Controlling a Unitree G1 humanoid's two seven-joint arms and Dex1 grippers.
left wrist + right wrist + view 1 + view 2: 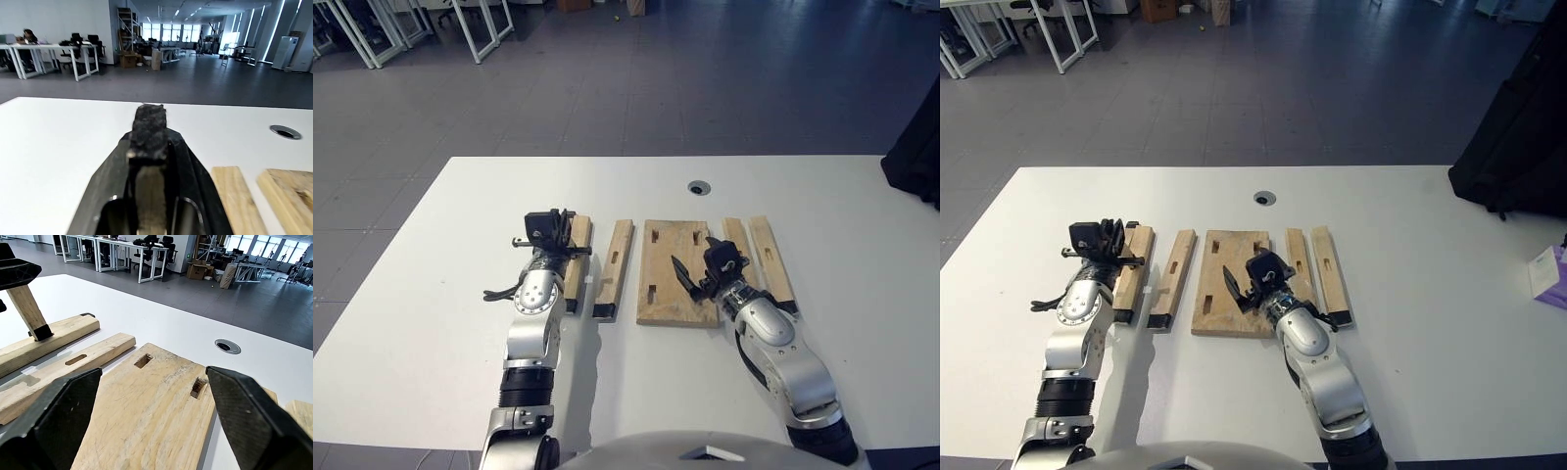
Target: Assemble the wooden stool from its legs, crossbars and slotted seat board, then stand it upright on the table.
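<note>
On the white table (431,294), the stool parts lie flat in a row in front of the robot. The slotted seat board (668,294) is the largest piece and sits in the middle, with its cut-outs facing up.

To the robot's left of it are two long wooden legs with dark ends. The slotted left leg (614,259) lies just beside the board but apart from it, and the outer left leg (576,284) lies farther out. To the right are two more, set side by side. The inner right leg (736,238) is partly covered by the right arm, and the outer right leg (771,257) is beyond it.

The right gripper (697,260) is over the right part of the seat board, clear of its surface. Its fingers (58,416) are spread wide with nothing between them. The fingertips do not touch the wood.

The left gripper (560,233) is above the far end of the outer left leg and is clenched on a short crossbar (27,308). The crossbar hangs tilted from the fingers, and its dark lower tip rests on that leg.

A round cable grommet (699,187) is set in the tabletop beyond the board.
</note>
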